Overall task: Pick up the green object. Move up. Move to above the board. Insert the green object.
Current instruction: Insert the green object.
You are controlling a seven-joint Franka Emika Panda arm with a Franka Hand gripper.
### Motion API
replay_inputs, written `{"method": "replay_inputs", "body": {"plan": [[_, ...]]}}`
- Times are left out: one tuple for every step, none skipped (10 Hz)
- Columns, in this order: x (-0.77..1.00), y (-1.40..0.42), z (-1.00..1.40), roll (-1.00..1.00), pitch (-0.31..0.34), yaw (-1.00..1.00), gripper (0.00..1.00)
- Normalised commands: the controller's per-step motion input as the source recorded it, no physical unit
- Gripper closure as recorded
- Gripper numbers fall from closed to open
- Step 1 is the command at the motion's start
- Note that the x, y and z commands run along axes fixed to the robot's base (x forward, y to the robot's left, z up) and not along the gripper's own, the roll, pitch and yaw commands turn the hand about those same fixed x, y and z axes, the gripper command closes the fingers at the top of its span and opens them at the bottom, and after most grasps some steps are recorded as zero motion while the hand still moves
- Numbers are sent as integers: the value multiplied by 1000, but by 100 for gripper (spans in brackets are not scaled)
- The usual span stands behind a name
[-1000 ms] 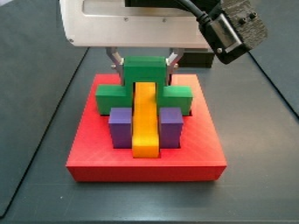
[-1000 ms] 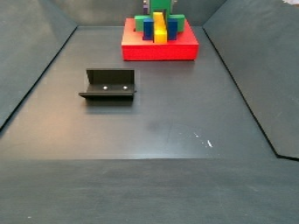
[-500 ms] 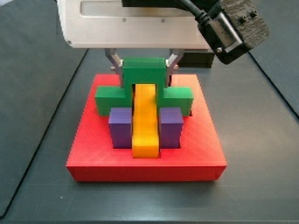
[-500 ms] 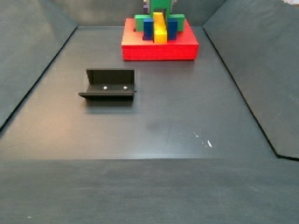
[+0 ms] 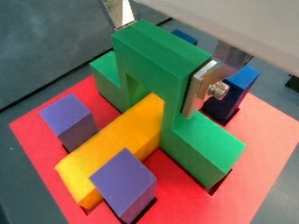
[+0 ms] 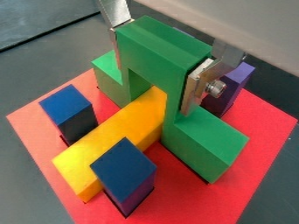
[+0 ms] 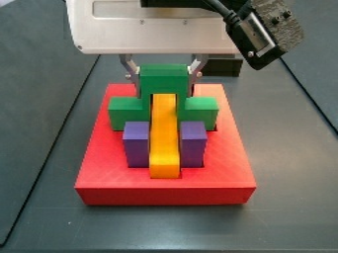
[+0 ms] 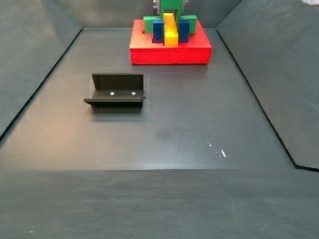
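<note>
The green object (image 5: 163, 87) is an arch-shaped piece that stands in the red board (image 7: 165, 173), straddling a yellow bar (image 7: 164, 138). It shows in both wrist views (image 6: 163, 74) and in both side views (image 8: 167, 19). My gripper (image 6: 158, 70) is directly over the board with its silver fingers (image 6: 198, 87) pressed on both sides of the green object's upper block, shut on it. The same grip shows in a wrist view (image 5: 162, 74) and a side view (image 7: 162, 71).
Purple blocks (image 7: 136, 138) flank the yellow bar on the board, and blue blocks (image 6: 122, 171) also stand there. The dark fixture (image 8: 115, 91) stands on the floor at mid-left. The board sits at the far end of the dark floor (image 8: 162, 140).
</note>
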Motion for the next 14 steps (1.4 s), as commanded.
{"method": "replay_inputs", "body": {"plan": [[20,-180,-866,-36,-161,83,100],[17,0,0,0,11,0,100],[209,0,-471,4,33,-189,100],[469,57,-891,0,79,-440,100],[29,71,-31,-80,0,-103,100],[0,0,-43,0,0,0,100],[-3,166,-663,0,-266,-57,100],[0,43,-943,81,-136,0,100],[157,0,-1000,41,-16,0,100],[120,0,-1000,19,-3,0,100],[134,0,-1000,21,-1,0,100],[231,0,-1000,21,-3,0,100],[234,63,-1000,23,-16,189,100],[0,-151,-774,0,-247,0,100]]}}
